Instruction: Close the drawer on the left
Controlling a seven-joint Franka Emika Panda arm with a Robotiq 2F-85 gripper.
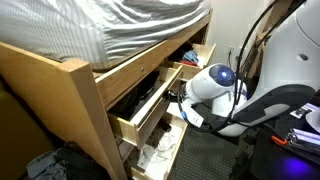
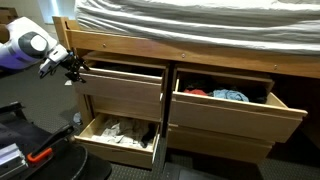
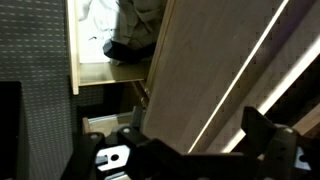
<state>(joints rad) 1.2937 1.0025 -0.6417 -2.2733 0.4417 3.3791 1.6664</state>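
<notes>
**Operator:** Where does the drawer lie relative to the hand?

**Technician:** The drawer (image 1: 150, 108) stands pulled out of the bed frame (image 1: 85, 110) in the upper tier, with dark clothes inside. The hand (image 1: 178, 97) is on the room side of its flat front. The closing direction, as judged, runs straight into the frame, square to that front.

**Operator:** And the long axis?

**Technician:** It runs level along the side of the bed. In an exterior view the hand (image 2: 76, 68) sits by the upper left corner of the drawer (image 2: 120, 90), well off-centre. A push from there may skew the drawer on its runners.

**Operator:** What is the state of the hand?

**Technician:** In the wrist view the fingers (image 3: 262, 130) stand apart and clamp nothing. The pale front (image 3: 210, 80) fills the space beyond them. Contact cannot be confirmed.

**Operator:** What does each view add?

**Technician:** The oblique exterior view shows the dark contents and how far the drawer is out. The frontal exterior view hides both. It does show the sock drawer (image 2: 120, 135) open directly below and the wider drawer (image 2: 225, 95) open to the right.
</notes>
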